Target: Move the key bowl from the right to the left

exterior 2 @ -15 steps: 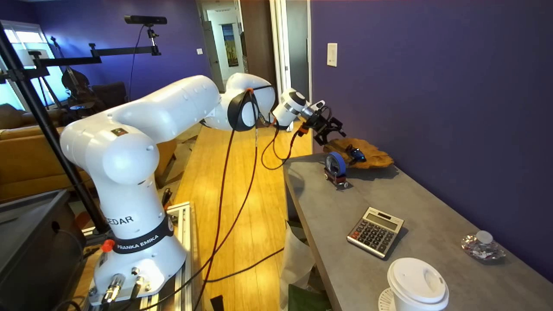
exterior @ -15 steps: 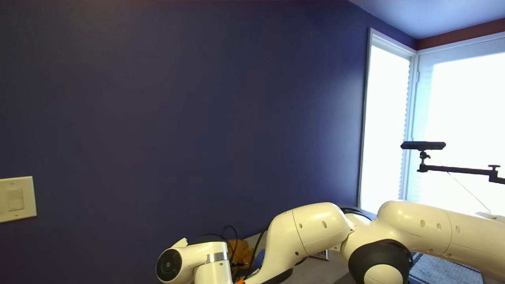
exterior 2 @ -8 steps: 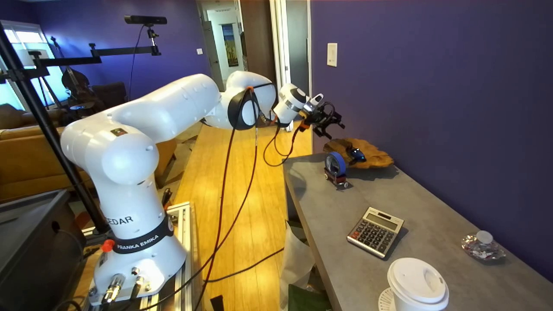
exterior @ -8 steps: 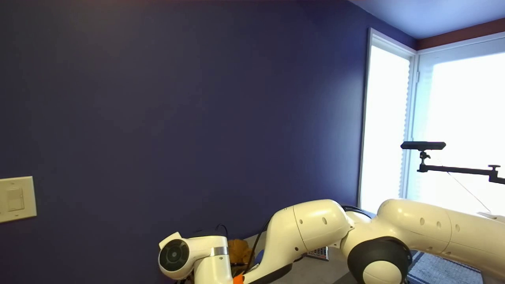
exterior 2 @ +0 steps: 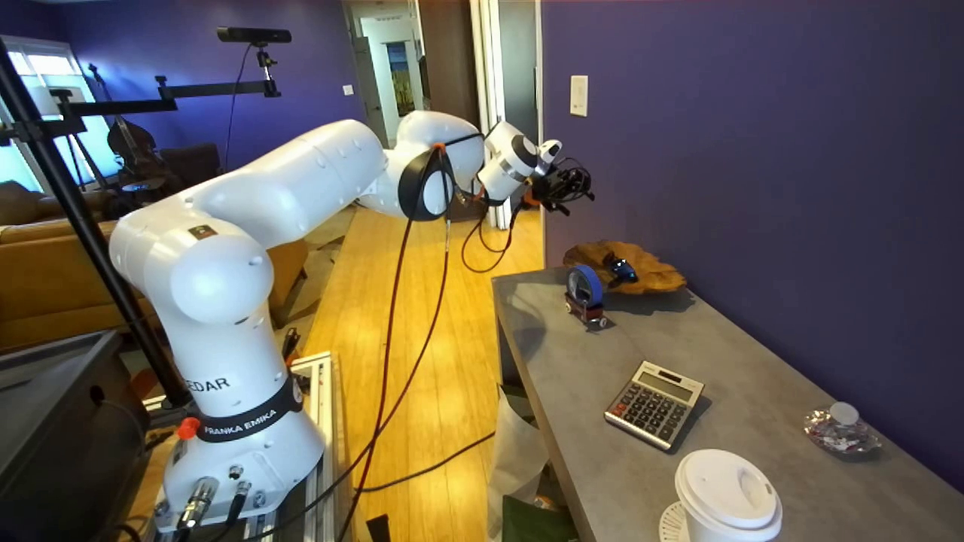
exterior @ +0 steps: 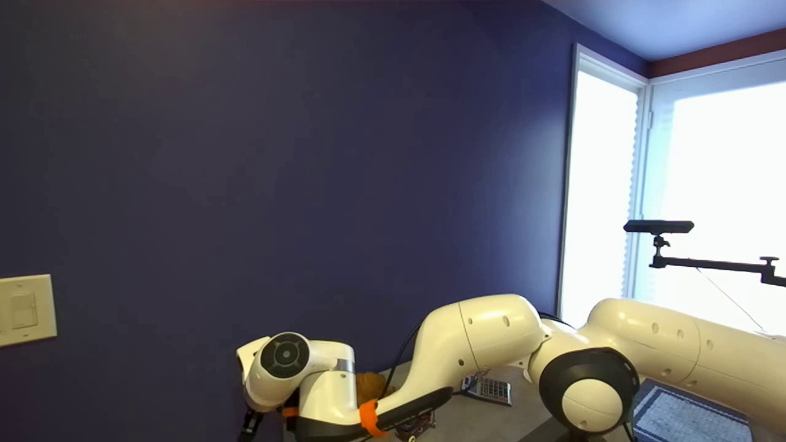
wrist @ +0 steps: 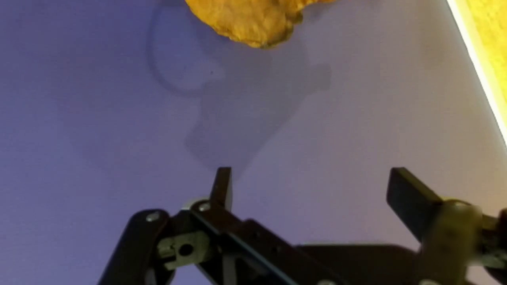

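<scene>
Hand (wrist: 311, 184) has risen, spread, the wooden bowl's (exterior 2: 654, 275) long axis slanting toward the wall (exterior 2: 753, 188).

Exterior views share the arm (exterior 2: 301, 181), looking along the tabletop's edge (exterior 2: 548, 384) or at the wall (exterior: 307, 184); wrist view: wall, close-up.

Beside me, a grey tabletop (exterior 2: 753, 421) — carrying a ragged brown wooden bowl (exterior 2: 657, 275), red wheeled cart (exterior 2: 584, 310), silver calculator (exterior 2: 654, 405) and clear white-capped bottle (exterior 2: 842, 436).
</scene>
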Available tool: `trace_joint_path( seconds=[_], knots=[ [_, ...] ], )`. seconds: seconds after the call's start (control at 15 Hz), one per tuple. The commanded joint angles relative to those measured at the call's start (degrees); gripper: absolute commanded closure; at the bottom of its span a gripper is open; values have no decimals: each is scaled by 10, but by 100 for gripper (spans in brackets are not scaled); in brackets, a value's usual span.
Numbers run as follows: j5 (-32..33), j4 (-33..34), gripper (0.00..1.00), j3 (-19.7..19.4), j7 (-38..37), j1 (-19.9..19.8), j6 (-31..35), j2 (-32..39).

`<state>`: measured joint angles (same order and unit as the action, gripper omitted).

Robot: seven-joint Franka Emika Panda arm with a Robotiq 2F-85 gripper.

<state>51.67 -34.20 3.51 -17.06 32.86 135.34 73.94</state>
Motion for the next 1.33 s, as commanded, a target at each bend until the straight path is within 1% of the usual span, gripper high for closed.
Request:
trace_joint_path(
  seconds=[0.0,0.2,0.4,0.6,0.8,0.87,0.93,1.27],
  knots=[
    [-33,-59,0,63,71,-13,12,-73],
    [-71,-89,0,136,153,-24,-3,-118],
    [-101,-143,0,203,213,-41,0,-165],
    [-132,-219,0,266,252,-72,-6,-206],
    [-164,-295,0,332,290,-117,-3,-225],
    [-134,-207,0,296,261,-75,-6,-186],
    [-135,-219,0,303,264,-80,-6,-190],
    [-135,-218,0,299,263,-80,-6,-190]
  ],
)
